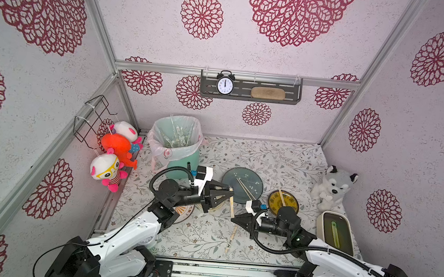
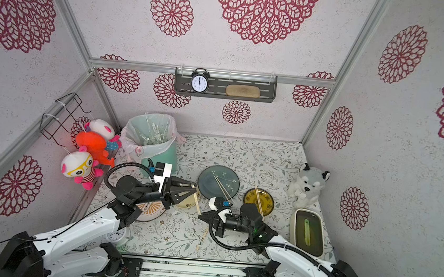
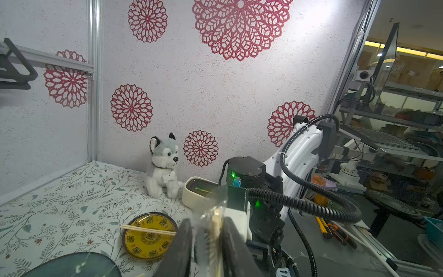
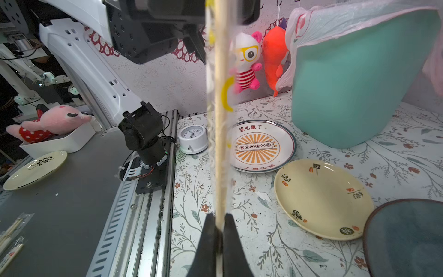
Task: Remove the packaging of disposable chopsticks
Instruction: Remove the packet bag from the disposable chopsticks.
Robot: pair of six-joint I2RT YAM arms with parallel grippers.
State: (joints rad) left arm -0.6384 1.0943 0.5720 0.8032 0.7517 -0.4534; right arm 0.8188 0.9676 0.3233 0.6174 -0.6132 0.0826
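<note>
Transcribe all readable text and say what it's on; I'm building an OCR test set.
"該吃飯了": red, on the rim of the sunburst plate; its centre banner is too small to read.
"12": top of the shelf clock dial; the other numerals are tiny.
Illegible brush characters: cream plate.
Too small or blurred: yellow plate emblems, table clock numerals, print on the loose sleeve.

Bin (image 1: 186,160) is standing at the table's (image 1: 282,161) back left, plush toys (image 1: 117,146) hanging on the wall to its left. Large plate (image 1: 253,178) is lying right of the bin, small plate (image 1: 290,206) further right, each carrying chopsticks (image 1: 245,188). Plush dog (image 1: 332,185) is sitting behind the tub (image 1: 322,222) at the right edge. The packaging (image 1: 232,207) is spanning left gripper (image 1: 231,194) and right gripper (image 1: 232,219), before the plates.
</note>
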